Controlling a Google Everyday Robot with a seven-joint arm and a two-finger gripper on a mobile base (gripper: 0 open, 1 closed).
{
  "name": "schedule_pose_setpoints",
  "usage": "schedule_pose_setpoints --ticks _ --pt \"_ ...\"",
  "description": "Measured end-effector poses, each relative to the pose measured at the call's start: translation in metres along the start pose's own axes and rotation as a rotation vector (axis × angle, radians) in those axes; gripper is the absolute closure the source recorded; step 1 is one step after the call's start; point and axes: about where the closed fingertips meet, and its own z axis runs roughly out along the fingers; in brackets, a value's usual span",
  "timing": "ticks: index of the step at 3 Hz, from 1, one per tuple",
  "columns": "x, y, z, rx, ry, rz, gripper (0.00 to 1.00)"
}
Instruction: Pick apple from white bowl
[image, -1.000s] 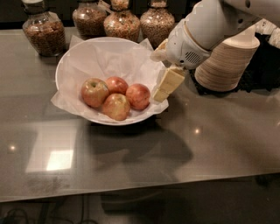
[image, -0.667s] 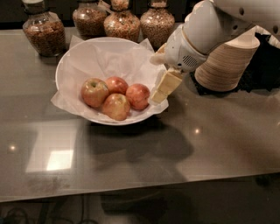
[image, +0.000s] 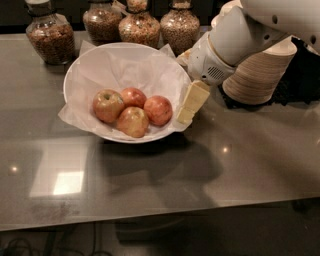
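Note:
The white bowl (image: 85, 80), lined with crinkled white paper, stands on the grey counter and holds several apples. The pinkish-red apple (image: 158, 110) lies at the right of the group. A yellow-green-cheeked apple (image: 107, 105) lies at the left, with two smaller red-yellow apples (image: 133, 121) between them. My gripper (image: 183, 86) hangs over the bowl's right rim, just right of the pinkish-red apple, and is not touching it. It is open and empty. One cream finger (image: 192, 101) points down at the rim. The other is mostly hidden behind the white wrist.
Several glass jars of grains (image: 47, 39) stand in a row behind the bowl. A stack of small paper bowls (image: 262, 70) lies to the right, under my arm. The counter's front edge runs along the bottom of the view.
My gripper has stayed at the bowl's right rim and has barely moved. The apples have not moved.

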Motion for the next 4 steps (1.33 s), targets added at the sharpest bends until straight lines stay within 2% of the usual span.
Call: schedule_pose_setpoints --ticks 2,4 --pt "-0.006 -0.005 0.022 -0.012 -0.043 0.008 0.14" --pt "-0.015 -0.004 0.036 -0.034 -0.048 0.001 0.19"
